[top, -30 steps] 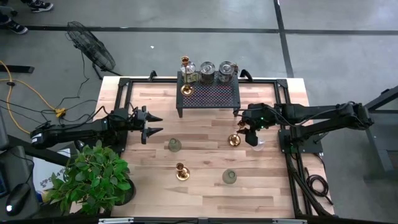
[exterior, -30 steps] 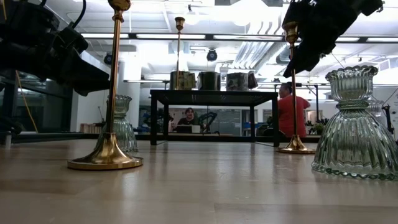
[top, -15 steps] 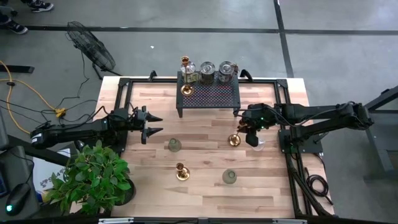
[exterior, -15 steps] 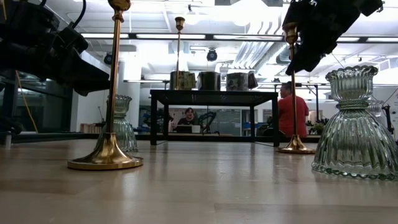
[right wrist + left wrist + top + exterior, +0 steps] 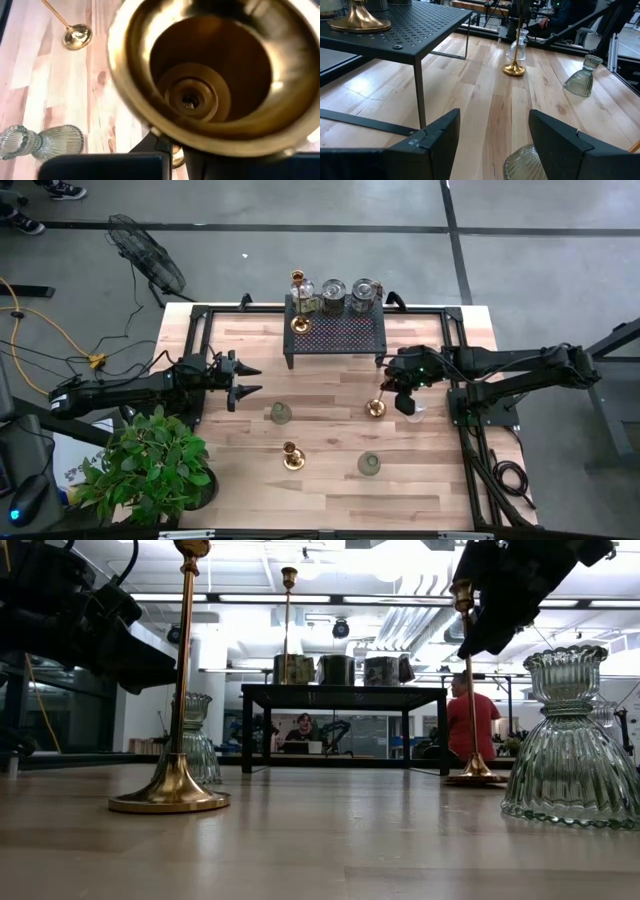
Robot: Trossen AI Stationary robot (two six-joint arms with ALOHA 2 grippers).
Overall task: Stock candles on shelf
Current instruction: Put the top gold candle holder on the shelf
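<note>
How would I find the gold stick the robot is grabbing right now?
Start at the black shelf at the table's far edge and look just past its right front leg. There the right gripper holds a tall brass candlestick by its top. The other loose candlestick stands alone, untouched.

No legible text or labels anywhere

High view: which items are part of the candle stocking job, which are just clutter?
Job:
- shelf, holding one brass candlestick and three jar candles
- candlestick at the right pincer
- candlestick on the table
- glass pieces on the table

Clutter:
- potted plant
- fan on the floor
- yellow cable
</note>
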